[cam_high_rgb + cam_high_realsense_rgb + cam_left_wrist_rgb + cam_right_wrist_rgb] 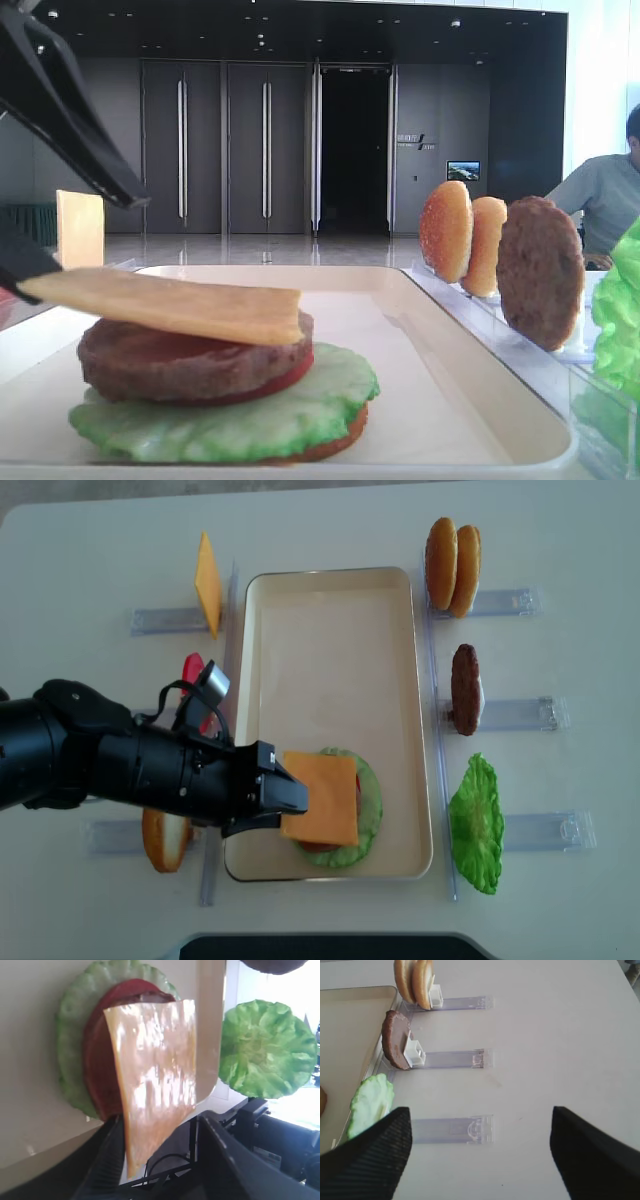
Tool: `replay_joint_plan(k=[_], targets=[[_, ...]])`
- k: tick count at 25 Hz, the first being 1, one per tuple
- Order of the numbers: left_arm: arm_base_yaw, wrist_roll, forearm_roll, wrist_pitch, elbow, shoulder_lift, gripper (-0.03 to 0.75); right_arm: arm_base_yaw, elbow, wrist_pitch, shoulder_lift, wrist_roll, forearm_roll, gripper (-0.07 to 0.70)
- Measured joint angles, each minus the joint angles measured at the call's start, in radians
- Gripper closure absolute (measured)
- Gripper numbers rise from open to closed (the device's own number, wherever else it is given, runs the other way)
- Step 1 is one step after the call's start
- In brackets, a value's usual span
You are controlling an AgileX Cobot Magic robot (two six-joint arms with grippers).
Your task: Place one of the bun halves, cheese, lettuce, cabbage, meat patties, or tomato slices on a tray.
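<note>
No legible text, label, brand or number on tray (330, 590), food pieces or clear racks (452, 1058).

Background wall, low front view: small sign (414, 141) right of dark doorway, lettering too small to read. Small lit screen (463, 170) below and right of sign, content unreadable.

Wrist views and overhead view: no markings seen on table surface (560, 1035).
</note>
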Motion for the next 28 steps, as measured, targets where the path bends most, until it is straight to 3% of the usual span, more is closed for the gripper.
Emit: replay_joint_plan(k=[7,20,28], targets=[[0.000,-0.127,0.108,-0.030,0.000,0.000,0.277,0.000,0.000,0.000,0.000,0.000,0.000,0.090],[0.000,-0.142,0.109,-0.031,-0.007,-0.040,0.265,0.000,0.000,0.000,0.000,0.000,0.000,0.090],[0.100,-0.144,0.168,-0.023,-0.127,-0.124,0.265,0.000,0.000,0.000,0.000,0.000,0.000,0.090]])
